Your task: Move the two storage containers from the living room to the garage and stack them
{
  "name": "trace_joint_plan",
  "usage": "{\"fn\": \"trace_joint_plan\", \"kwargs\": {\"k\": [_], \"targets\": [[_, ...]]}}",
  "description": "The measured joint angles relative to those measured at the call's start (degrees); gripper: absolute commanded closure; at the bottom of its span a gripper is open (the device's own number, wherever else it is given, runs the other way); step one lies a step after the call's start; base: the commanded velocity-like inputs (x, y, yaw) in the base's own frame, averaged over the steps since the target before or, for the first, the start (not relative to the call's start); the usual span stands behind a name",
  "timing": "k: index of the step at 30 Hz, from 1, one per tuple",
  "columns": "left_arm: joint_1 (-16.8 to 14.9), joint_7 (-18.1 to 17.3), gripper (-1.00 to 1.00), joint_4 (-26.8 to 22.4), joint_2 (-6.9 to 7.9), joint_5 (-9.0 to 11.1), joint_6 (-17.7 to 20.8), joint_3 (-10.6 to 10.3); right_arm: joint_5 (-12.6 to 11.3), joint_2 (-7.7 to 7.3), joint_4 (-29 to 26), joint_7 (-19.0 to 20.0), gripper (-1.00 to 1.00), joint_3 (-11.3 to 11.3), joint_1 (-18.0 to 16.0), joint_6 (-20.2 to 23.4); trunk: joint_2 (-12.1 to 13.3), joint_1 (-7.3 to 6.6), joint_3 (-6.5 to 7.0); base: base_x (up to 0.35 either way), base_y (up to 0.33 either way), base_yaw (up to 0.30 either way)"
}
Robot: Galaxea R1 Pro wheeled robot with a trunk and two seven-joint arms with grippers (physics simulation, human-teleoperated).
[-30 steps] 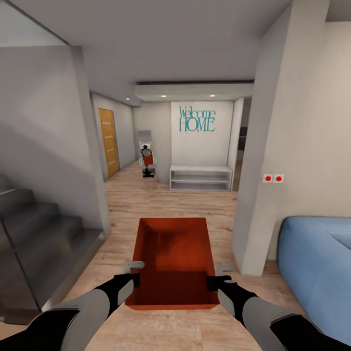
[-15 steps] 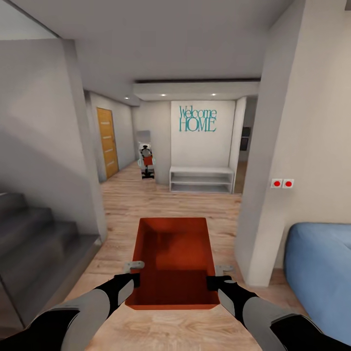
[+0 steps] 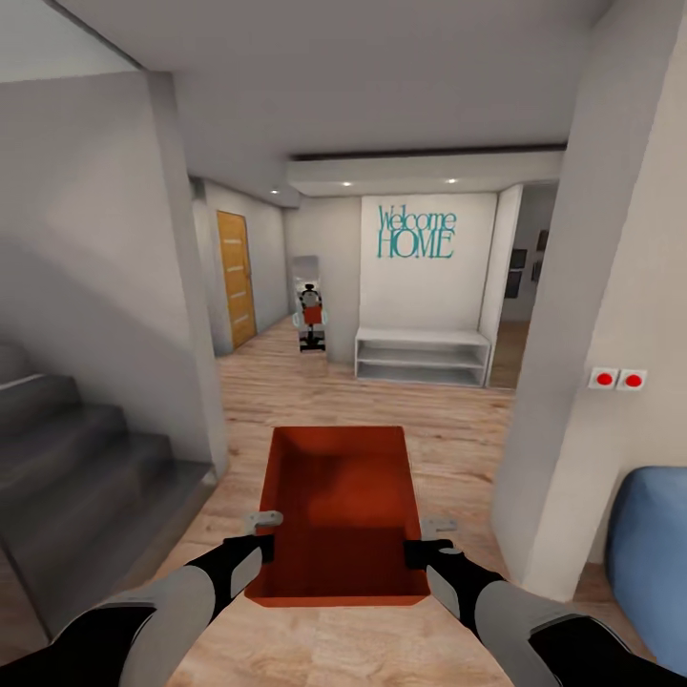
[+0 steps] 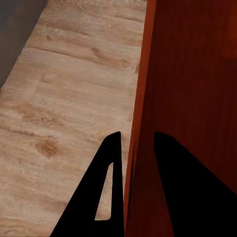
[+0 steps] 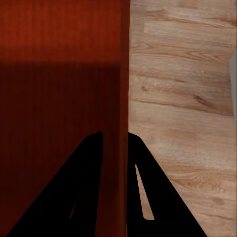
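One orange-red storage container (image 3: 339, 506), open-topped and empty, hangs level in front of me above the light wood plank floor (image 3: 448, 429) of the living room. My left gripper (image 3: 262, 544) is shut on its left wall and my right gripper (image 3: 417, 551) is shut on its right wall. Seen from the left wrist, the left gripper (image 4: 136, 140) straddles the container's wall (image 4: 192, 74), one finger on each side. From the right wrist, the right gripper (image 5: 114, 136) pinches the container's rim (image 5: 59, 59) the same way. The second container and the garage are out of view.
Grey stairs (image 3: 67, 448) and a wall corner (image 3: 181, 286) stand at the left. At the right are a wall (image 3: 592, 315) with red switches (image 3: 615, 379) and a blue sofa (image 3: 654, 534). Ahead, the hallway holds a white shelf bench (image 3: 422, 355), an orange door (image 3: 237, 277) and a mirror (image 3: 310, 320).
The whole picture has shifted right and the hallway looks nearer, so the camera has moved. The sofa has slid toward the right edge. The container stays held the same way.
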Motion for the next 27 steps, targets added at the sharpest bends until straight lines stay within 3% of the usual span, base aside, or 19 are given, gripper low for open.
{"fn": "trace_joint_plan", "kwargs": {"k": [5, 12, 19, 27], "targets": [[0.0, -0.2, 1.0, 0.0, 0.18, 0.0, 0.0, 0.0, 0.0, 0.19, 0.0, -0.3, 1.0, 0.0, 0.0, 0.0, 0.0, 0.0, 0.0, 0.322, 0.0, 0.196], [0.0, -1.3, 1.0, 0.0, 0.96, 0.0, 0.0, -0.1, 0.0, 0.98, 0.0, -1.4, 1.0, 0.0, 0.0, -0.1, 0.0, 0.0, 0.0, 0.322, 0.0, 0.027], [0.0, 0.0, 1.0, 0.0, -0.05, 0.0, 0.0, 0.0, -0.1, -0.05, 0.0, 0.0, 1.0, 0.0, 0.0, -0.1, 0.0, 0.0, 0.0, 0.322, 0.0, 0.001], [0.0, 0.0, 1.0, 0.0, -0.05, -0.1, 0.0, 0.0, -0.1, -0.04, 0.0, 0.0, 1.0, 0.0, 0.0, -0.1, 0.0, 0.0, 0.0, 0.322, 0.0, 0.0]]}}
